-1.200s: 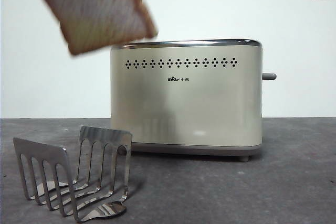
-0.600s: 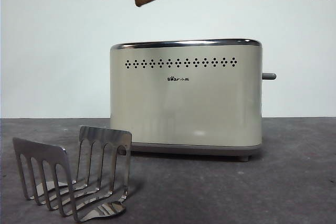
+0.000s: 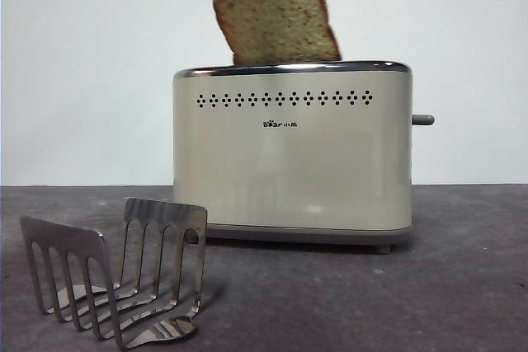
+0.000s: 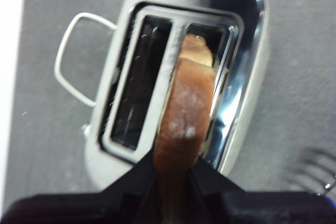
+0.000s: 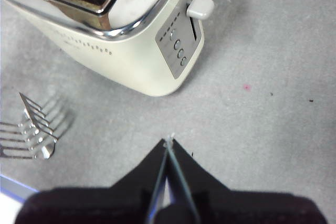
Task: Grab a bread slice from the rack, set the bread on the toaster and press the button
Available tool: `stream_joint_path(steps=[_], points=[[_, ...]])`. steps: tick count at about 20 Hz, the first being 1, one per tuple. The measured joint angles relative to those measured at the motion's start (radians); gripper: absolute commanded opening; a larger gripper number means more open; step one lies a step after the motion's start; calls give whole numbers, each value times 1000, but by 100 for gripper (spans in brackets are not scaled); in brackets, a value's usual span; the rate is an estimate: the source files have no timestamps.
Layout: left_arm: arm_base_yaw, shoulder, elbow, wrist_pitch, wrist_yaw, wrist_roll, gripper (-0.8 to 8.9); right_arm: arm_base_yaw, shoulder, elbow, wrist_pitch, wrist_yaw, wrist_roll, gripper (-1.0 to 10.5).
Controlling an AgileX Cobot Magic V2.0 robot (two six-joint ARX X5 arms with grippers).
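The slice of bread is clamped by the left gripper and held tilted, its lower edge just entering one slot of the toaster. Because of the tilt, the crust could be caught on the slot rim and jammed. The right gripper, jaws together, is held near the button.

Slice of bread speckled brown, on edge, clamped in left gripper, lower end inside toaster slot below. Lever button raised. Rack empty, aside.
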Motion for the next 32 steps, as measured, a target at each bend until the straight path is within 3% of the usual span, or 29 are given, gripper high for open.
stream_joint_path(steps=[11,19,27,28,32], points=[[1,87,0,0,22,0,-10,0,0,0,-7,0,-9,-2],[-7,145,0,33,-50,-5,-9,0,0,0,-6,0,-11,-2],[-33,174,0,48,-57,-27,9,0,0,0,-3,0,-11,-2],[-34,174,0,48,-58,-27,57,0,0,0,-3,0,-11,-2],[-34,174,0,52,-65,-61,409,0,0,0,-3,0,-11,-2]])
